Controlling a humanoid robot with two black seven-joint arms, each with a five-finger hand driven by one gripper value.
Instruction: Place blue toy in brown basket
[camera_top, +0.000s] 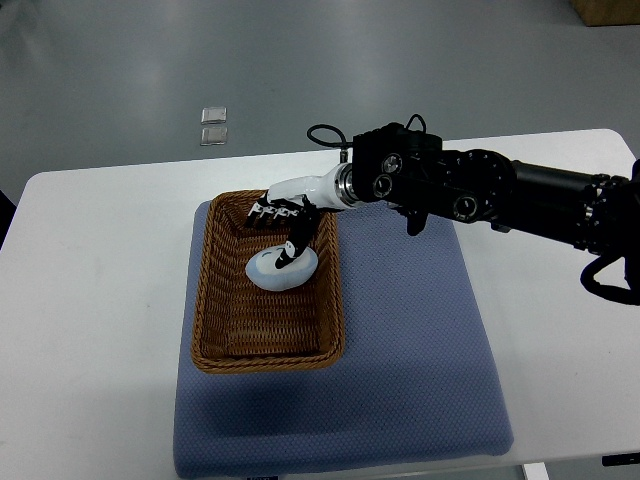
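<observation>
The woven brown basket (268, 352) is seen on a blue mat (420, 340). Inside it (toward its far half) the pale blue toy (272, 273) lies lengthwise left-right, just beneath the right hand (290, 218), whose fingers are open, touching it from above.

Right arm (520, 195): matte black housing, chunky segmented links. Several round silver-ringed joint caps on the wrist block and forearm, look like recessed bolt or bearing covers. Thin black cable (325, 135) loops out near the wrist, a second small loop sits on top of the wrist block. Glossy white cuff (315, 187) joins wrist to right hand (285, 215). The hand has a white shell on the back, with black-and-silver jointed fingers (297, 237), dark tips. A further black segment with ribbed edges shows at the picture's right edge.
</observation>
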